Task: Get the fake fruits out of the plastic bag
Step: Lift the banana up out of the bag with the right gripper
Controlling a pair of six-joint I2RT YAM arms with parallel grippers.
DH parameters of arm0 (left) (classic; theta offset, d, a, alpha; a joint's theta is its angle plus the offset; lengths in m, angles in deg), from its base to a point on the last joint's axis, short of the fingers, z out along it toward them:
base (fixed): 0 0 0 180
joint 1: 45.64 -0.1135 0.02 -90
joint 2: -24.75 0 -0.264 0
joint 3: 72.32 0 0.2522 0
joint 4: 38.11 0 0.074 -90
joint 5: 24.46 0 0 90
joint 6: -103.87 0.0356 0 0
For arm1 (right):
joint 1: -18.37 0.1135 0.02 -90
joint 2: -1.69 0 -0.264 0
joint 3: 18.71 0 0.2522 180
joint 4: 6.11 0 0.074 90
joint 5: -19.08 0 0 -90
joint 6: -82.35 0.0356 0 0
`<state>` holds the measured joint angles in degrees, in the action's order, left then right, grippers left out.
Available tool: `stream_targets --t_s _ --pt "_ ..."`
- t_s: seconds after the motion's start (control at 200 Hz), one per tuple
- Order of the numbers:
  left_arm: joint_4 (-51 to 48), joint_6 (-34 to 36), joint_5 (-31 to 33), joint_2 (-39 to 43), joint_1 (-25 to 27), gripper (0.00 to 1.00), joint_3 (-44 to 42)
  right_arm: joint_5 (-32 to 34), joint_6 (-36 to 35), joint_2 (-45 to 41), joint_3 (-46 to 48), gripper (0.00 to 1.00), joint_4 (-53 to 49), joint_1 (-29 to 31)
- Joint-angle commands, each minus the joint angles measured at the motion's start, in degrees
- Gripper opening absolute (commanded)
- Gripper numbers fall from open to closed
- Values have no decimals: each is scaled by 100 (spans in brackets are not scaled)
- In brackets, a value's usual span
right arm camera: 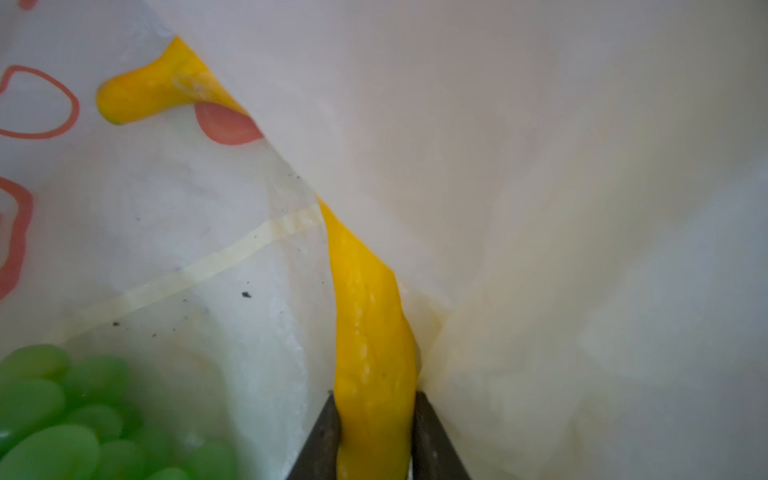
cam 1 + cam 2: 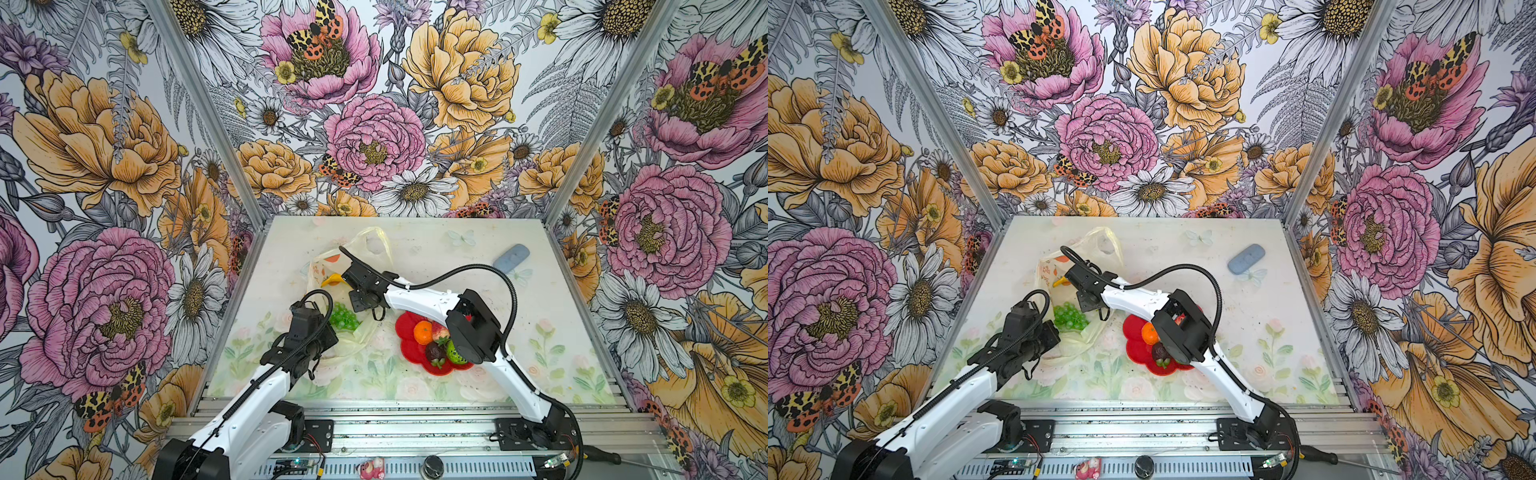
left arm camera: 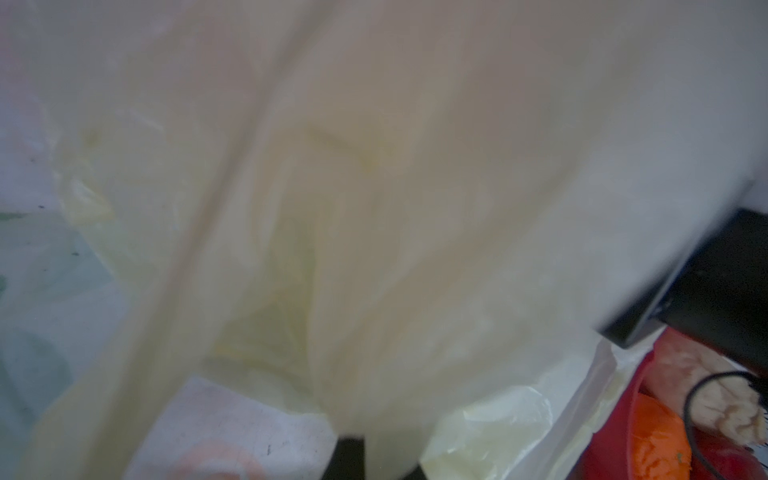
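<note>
Nearest me, my left gripper (image 3: 378,465) is closed. Cream film fills its wrist view, so I judge that it pinches a fold of the plastic bag (image 2: 353,338) to hold the mouth up.

Beside it on the right sits the red flower-shaped plate (image 2: 409,353). It holds the orange (image 2: 423,332), the strawberry (image 2: 440,332), the dark mangosteen (image 2: 435,353) and the bumpy green fruit (image 2: 455,353). Those four are done, I reckon.

A little farther in, the green grape bunch (image 2: 344,318) lies on the bag's film just inside the mouth, untouched.

Beyond that, my right gripper (image 1: 376,411) has reached across the middle into the bag. Its jaws are clamped on one end of the yellow banana (image 1: 370,332). Its middle passes under a plain fold and the other end shows beyond, on the printed film, so the banana is gripped but not yet out.

Farther back the bag's loop handles lie slack on the table (image 2: 457,270). A blue-grey oblong thing (image 2: 511,257) rests well apart, towards the far right.

So most of the job is behind me; the banana and the grapes are left, as far as I can see
</note>
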<state>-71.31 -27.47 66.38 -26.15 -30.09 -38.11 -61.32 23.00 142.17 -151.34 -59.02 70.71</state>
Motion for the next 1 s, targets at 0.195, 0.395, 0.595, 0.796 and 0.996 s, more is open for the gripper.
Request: stream_targets --t_s 0.195,0.395,0.595,0.796,0.996 --pt "133 205 139 -80 43 0 230 204 -68 -262 6 19 -206 76" --pt "159 267 205 -251 40 0 345 41 -124 -918 170 19 -191 197" --pt "191 294 276 -292 44 0 405 23 -91 -1148 487 18 -189 237" --pt "138 345 328 -311 -24 0 495 37 -51 -1332 831 18 -162 267" --pt "124 424 329 -366 -79 0 582 -233 88 -1207 1078 20 -81 395"
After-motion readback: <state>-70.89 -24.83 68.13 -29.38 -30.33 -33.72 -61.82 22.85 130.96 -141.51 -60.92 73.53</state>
